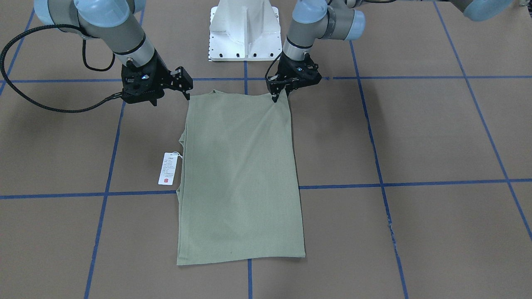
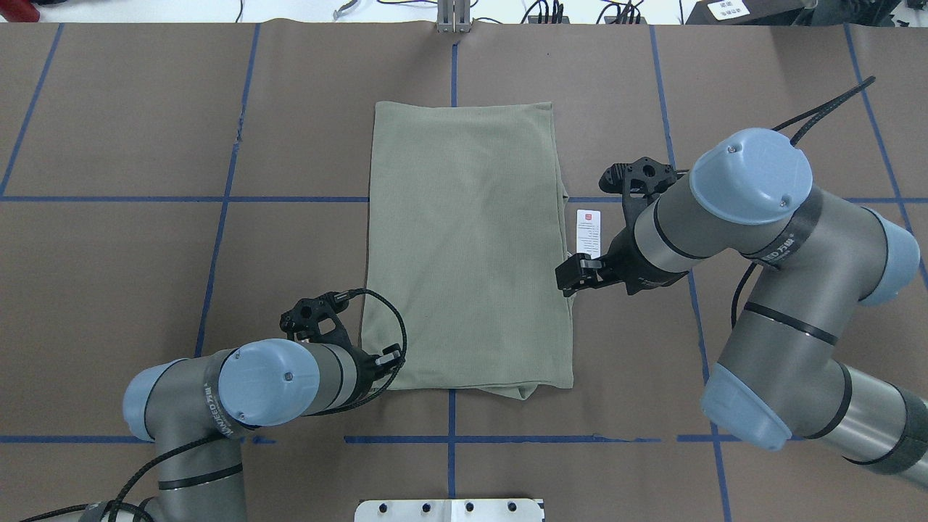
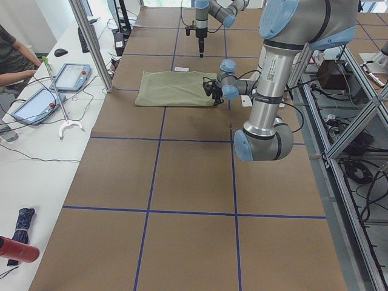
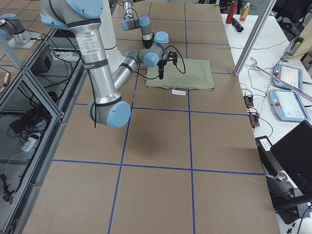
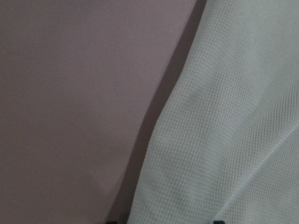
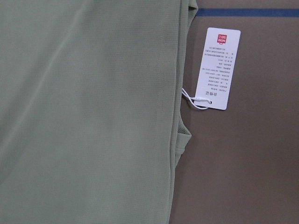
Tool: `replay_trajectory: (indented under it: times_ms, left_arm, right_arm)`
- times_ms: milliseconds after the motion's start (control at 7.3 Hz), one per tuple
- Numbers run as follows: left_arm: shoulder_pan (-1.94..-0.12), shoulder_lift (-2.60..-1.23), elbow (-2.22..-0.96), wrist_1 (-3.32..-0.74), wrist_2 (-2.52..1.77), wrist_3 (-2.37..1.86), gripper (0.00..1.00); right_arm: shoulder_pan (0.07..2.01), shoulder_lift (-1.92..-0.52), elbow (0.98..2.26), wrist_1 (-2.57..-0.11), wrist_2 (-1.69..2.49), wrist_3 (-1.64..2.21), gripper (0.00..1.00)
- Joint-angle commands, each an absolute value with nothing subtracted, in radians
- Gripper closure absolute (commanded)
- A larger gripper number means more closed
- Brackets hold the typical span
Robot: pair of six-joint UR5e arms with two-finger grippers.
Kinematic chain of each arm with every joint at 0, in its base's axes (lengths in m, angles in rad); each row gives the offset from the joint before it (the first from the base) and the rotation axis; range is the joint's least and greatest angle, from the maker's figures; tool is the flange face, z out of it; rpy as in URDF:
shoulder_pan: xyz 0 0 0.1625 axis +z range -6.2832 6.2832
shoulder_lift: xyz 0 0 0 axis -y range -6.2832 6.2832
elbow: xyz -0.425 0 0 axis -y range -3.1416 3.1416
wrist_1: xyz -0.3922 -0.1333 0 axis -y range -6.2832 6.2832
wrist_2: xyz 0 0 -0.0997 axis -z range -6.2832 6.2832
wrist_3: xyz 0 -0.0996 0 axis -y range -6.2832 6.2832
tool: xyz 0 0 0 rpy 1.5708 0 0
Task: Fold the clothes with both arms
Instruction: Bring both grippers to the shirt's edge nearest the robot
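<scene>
The clothes are one sage-green shirt, lying flat as a long narrow rectangle. Its white hang tag with a red mark rests on the table beside the shirt's edge on my right. My left gripper is down at the near left corner, open, and the cloth edge lies between its fingertips. My right gripper hovers open above the shirt's right edge near the tag, holding nothing.
The white pedestal base stands just behind the shirt's near edge. Blue tape lines grid the brown table. Beyond the far edge a side bench carries tablets, a metal post rises there, and a seated person is close by.
</scene>
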State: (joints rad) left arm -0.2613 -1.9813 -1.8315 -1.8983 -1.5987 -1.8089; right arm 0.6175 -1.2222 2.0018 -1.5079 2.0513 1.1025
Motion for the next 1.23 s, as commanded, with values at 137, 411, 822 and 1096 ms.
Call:
replay_trajectory:
  times_ms: [137, 411, 822, 1096]
  left_arm:
    - [-0.253, -1.985, -1.853, -1.864, -1.598, -1.809, 1.0]
    - [-0.249, -1.988, -1.885, -1.862, -1.601, -1.807, 1.0]
    - [-0.241, -1.997, -1.89, -1.862, -1.605, -1.805, 1.0]
    - [-0.241, -1.996, -1.888, -1.862, -1.608, -1.804, 1.0]
  right_arm:
    - [0.559, -1.223, 2.002, -1.506, 1.993, 1.156, 0.0]
    - [0.49, -1.221, 2.003, -1.505, 1.948, 1.262, 0.0]
    - [0.336, -1.209, 2.006, -1.505, 1.783, 1.574, 0.0]
    - [0.27, -1.201, 1.999, -1.499, 1.714, 1.827, 0.0]
